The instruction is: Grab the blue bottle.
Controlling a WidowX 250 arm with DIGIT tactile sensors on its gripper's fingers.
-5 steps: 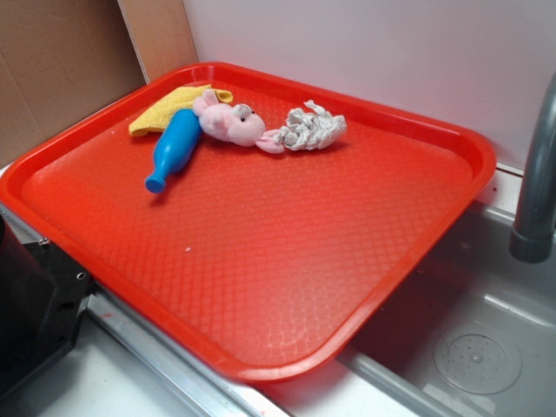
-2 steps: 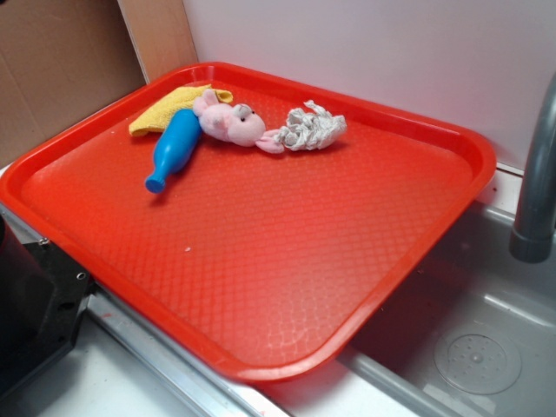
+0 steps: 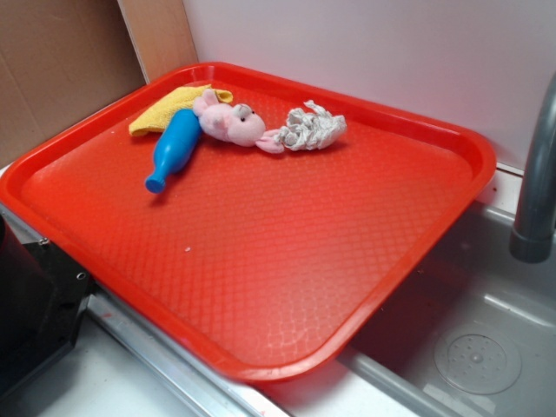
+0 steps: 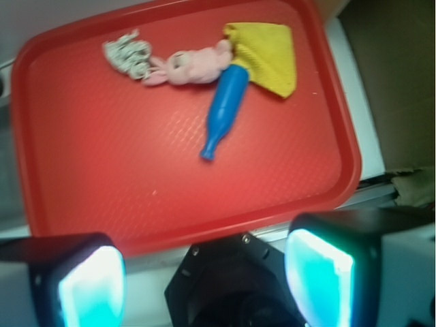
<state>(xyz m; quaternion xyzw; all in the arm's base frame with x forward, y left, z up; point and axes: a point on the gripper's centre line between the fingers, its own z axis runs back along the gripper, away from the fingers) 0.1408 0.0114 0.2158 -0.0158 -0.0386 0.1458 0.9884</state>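
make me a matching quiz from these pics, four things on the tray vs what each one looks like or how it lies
Things:
1. blue bottle
2. plush toy
3. cloth
4. crumpled rag

Descriptions:
A. yellow, flat, in the tray's far corner
B. grey-white, bunched up
C. pink, lying between two other things
D. on its side, mouth pointing to the tray's bare middle

Pairs: 1-D, 2-C, 3-A, 4-B

A red tray (image 3: 417,208) with a textured floor sits partly over a grey sink (image 3: 486,347). Along the tray's far edge lie three items in a row: a yellow cloth (image 3: 161,111), a pink plush animal (image 3: 230,122) touching the cloth's edge, and a crumpled grey-white rag (image 3: 311,129) touching the plush's other end. A grey faucet pipe (image 3: 537,174) rises beside the sink. Brown cardboard (image 3: 61,61) stands behind the tray.
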